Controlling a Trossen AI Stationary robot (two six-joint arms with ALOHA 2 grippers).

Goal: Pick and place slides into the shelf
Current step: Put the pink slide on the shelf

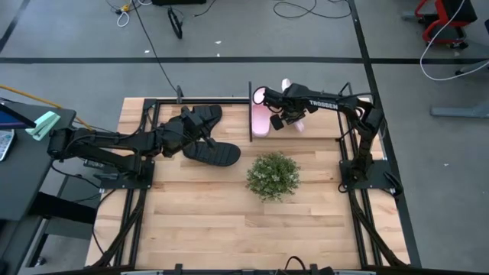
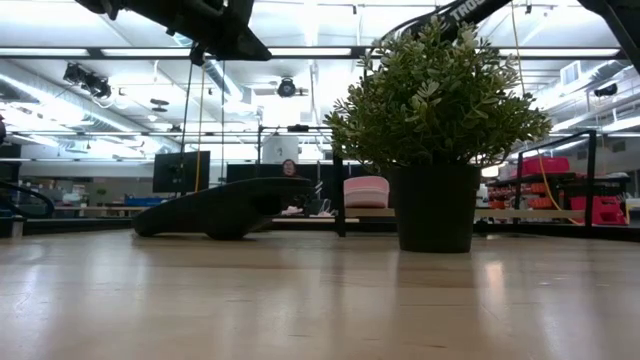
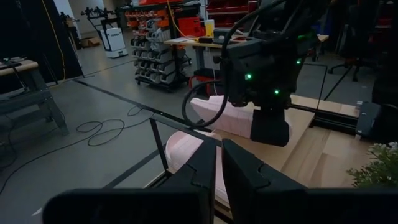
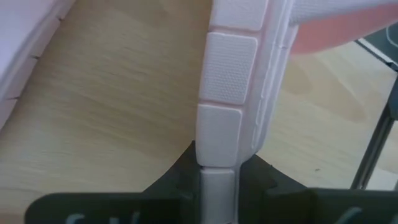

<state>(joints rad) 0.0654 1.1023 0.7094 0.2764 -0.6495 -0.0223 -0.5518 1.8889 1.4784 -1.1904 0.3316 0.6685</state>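
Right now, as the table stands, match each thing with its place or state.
Things:
1. plant
2. black slide nearest the plant
3. pink slide beside the upright bar
4. right hand

Places or states:
A. shut on the sole of a second pink slide
B. standing in a dark pot
C. lying on the bare table, outside the shelf
D. lying flat inside the shelf

Pairs: 1-B, 2-C, 3-D, 4-A

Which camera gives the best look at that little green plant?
The low view: the plant stands whole, in its dark pot. The high view shows only its bushy top; the left wrist view catches a leafy edge; the right wrist view shows none.
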